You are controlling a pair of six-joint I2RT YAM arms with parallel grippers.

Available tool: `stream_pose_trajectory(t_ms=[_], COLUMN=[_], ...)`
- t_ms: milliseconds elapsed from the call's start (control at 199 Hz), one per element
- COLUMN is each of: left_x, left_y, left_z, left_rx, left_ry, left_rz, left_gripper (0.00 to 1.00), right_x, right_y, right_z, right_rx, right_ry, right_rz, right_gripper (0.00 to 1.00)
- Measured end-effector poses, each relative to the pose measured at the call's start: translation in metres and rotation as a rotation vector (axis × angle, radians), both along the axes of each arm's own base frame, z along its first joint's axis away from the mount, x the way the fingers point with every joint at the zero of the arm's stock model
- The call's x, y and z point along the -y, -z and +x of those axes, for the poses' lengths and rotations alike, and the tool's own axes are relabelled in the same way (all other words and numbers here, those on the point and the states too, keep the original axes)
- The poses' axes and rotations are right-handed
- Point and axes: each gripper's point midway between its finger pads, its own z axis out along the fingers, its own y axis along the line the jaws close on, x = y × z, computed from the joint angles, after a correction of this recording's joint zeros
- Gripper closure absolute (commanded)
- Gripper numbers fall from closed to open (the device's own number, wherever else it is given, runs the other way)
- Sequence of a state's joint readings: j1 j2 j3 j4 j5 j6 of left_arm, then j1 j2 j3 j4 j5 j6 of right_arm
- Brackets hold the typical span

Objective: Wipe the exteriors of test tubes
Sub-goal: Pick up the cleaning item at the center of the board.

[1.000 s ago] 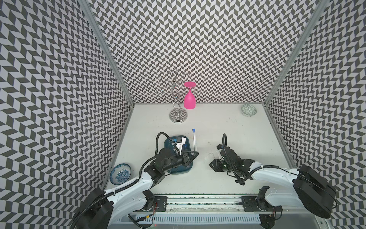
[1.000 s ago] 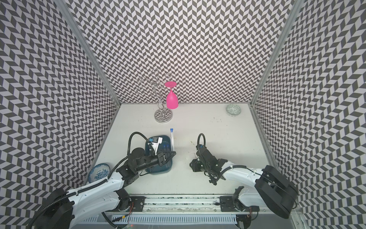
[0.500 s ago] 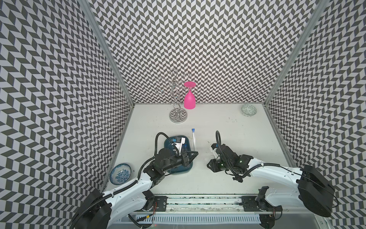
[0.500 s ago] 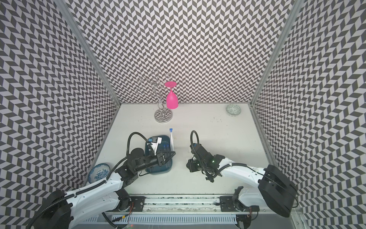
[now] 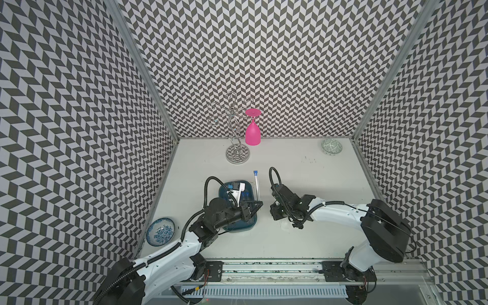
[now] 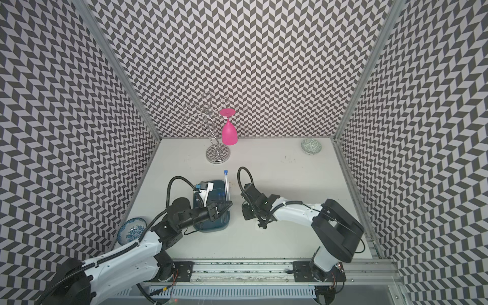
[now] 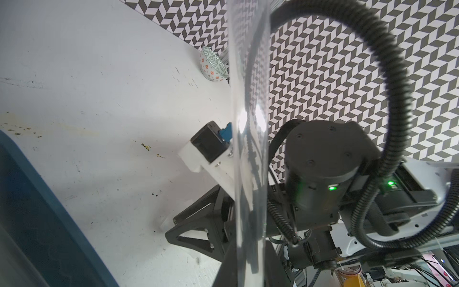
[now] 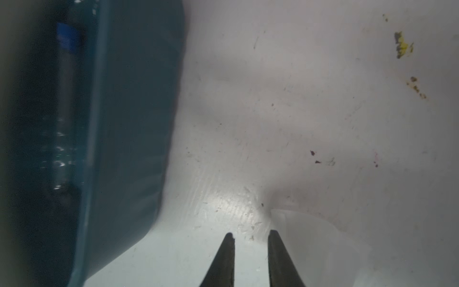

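Left hand (image 5: 257,204) clamped on test tube (image 5: 256,186); right hand (image 8: 251,234) low, slightly parted; both arms reaching inward.

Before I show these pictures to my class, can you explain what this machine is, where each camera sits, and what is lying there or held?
Two robot arms stand at a white table. Two pictures look down from overhead; two come from a camera on each wrist. The left gripper is shut on a clear test tube. Another tube lies in the teal tray. The right gripper is slightly open, empty, beside a white tissue. A pink glass hangs at the back; two bowls sit aside.
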State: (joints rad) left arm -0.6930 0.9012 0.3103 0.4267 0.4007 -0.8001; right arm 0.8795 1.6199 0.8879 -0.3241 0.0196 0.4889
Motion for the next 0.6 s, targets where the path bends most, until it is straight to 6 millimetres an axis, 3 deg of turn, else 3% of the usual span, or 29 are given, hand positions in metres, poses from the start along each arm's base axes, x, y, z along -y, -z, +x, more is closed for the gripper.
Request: stream_pose_trajectory(t_ms=[311, 603], left_x=[0.000, 0.000], left_y=[0.001, 0.001], left_z=[0.000, 0.000], left_rx=[-0.001, -0.002], left_ry=[-0.001, -0.001], left_rz=[0.004, 0.004], left_gripper=[0.83, 0.83], right_x=[0.014, 0.010], right_y=[0.013, 0.024], right_z=[0.006, -0.001], right_rx=[0.023, 0.020], right_ry=[-0.004, -0.059], right_rz=[-0.117, -0.160], right_gripper=[0.73, 0.76])
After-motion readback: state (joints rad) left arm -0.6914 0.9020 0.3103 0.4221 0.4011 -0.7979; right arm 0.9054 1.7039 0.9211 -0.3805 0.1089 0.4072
